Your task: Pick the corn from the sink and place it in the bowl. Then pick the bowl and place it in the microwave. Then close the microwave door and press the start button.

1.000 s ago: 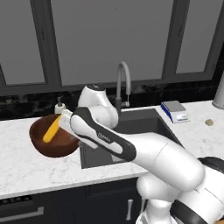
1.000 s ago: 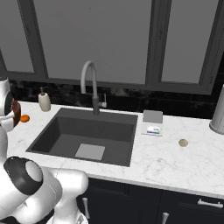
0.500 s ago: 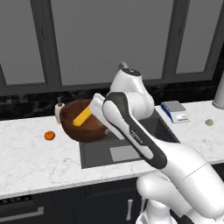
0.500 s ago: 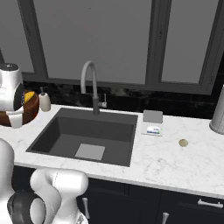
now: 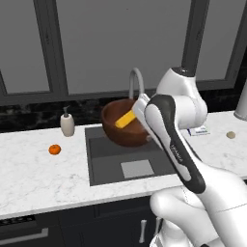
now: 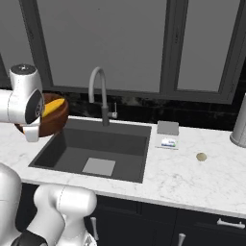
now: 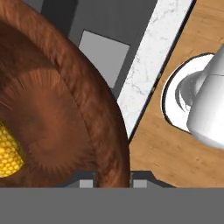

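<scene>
The reddish-brown bowl [image 5: 123, 131] hangs in the air over the back of the dark sink [image 5: 130, 166], tilted toward the camera. The yellow corn [image 5: 125, 119] lies inside it. My gripper [image 7: 113, 181] is shut on the bowl's rim [image 7: 111, 131], one finger on each side of the wall. From the right base, the bowl [image 6: 54, 121] with the corn [image 6: 53, 106] sits above the left edge of the sink [image 6: 96, 153], partly hidden behind my arm. The hand view has the corn [image 7: 8, 151] at the left, with the sink floor [image 7: 107, 54] below the bowl.
The gooseneck faucet [image 5: 136, 79] rises just behind the bowl. A soap dispenser [image 5: 67, 125] and a small orange fruit [image 5: 55, 149] stand on the counter left of the sink. A small box [image 6: 167, 135], a pale round item [image 6: 202, 156] and a grey canister [image 6: 239, 127] sit to the right.
My arm has swung to the right, carrying the bowl with the corn from over the left counter to above the sink. The grip has stayed shut.
</scene>
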### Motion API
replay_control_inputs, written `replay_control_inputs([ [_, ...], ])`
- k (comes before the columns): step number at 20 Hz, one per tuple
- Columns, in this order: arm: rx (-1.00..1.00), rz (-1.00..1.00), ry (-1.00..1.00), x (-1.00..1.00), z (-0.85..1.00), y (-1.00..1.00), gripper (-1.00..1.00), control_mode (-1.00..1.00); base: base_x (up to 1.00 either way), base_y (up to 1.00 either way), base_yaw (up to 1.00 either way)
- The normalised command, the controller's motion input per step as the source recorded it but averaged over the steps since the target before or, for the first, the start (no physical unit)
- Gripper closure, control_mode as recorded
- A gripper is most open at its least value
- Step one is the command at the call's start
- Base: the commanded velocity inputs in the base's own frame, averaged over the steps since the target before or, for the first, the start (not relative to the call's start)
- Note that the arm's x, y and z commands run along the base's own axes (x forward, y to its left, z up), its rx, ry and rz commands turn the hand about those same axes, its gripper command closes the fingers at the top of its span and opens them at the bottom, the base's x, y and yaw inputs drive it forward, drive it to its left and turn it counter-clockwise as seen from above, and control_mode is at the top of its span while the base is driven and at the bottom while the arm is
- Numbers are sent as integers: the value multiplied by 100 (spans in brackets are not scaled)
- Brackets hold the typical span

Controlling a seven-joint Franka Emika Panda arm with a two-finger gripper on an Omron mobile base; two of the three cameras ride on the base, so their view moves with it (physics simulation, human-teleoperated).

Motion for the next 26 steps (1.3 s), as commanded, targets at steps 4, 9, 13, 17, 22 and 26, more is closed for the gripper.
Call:
replay_control_inputs([
  [4,-9,-24,4,0,27,-63,100,-100,0,0,0],
  [9,-1,-13,1,-13,36,-75,100,-100,0,0,0],
  [13,0,-1,-7,-24,29,-56,100,-100,0,0,0],
  [17,0,0,-14,-24,6,-41,100,-100,0,0,0],
  [22,0,0,-10,-37,16,-17,100,-100,0,0,0],
  [26,0,0,-14,-45,18,0,100,-100,0,0,0],
])
